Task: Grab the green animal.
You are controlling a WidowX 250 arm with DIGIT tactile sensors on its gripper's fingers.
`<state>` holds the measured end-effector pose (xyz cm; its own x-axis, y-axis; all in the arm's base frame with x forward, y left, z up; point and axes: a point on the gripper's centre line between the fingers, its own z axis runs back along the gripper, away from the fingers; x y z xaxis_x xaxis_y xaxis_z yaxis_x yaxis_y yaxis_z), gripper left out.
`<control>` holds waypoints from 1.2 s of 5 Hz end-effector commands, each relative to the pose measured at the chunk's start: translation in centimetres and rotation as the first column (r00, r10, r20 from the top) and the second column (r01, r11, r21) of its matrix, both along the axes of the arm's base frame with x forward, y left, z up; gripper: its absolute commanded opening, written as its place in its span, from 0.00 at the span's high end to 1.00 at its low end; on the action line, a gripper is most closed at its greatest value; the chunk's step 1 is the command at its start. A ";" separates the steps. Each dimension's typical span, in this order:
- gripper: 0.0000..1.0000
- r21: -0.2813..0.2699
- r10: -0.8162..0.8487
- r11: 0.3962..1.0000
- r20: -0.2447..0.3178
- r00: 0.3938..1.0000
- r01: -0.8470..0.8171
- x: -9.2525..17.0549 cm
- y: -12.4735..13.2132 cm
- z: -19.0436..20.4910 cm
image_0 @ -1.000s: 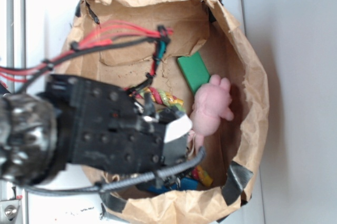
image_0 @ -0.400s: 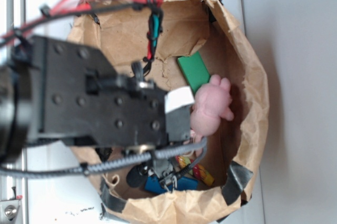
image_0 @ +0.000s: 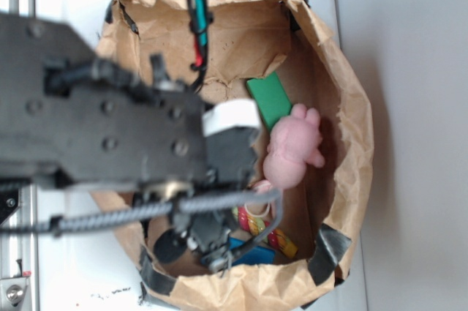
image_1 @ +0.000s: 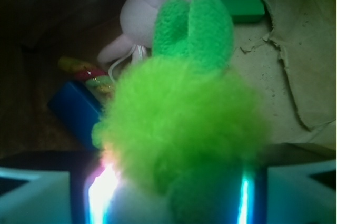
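Lime-green fuzzy plush animal (image_1: 181,124) sits clamped between our tool's (image_1: 174,192) pale fingers (image_1: 42,195), above the brown paper bag's (image_0: 351,135) floor, near a pink plush animal (image_1: 152,2).

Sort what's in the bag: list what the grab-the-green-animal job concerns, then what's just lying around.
Job:
green animal, sitting between the fingers
gripper

Lying about:
pink plush animal
green block
blue block
striped rope toy
paper bag holding them all
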<state>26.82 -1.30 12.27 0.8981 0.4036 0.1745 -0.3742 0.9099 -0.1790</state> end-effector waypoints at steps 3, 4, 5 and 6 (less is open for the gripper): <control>1.00 0.298 -0.288 0.917 0.034 0.957 0.265 0.3 3.8 6.7; 1.00 0.288 -0.314 0.910 0.013 0.949 0.297 0.3 4.2 7.9; 1.00 0.303 -0.316 0.907 0.036 0.948 0.291 0.2 4.3 8.2; 1.00 0.309 -0.324 0.904 0.046 0.945 0.295 -0.1 3.9 8.3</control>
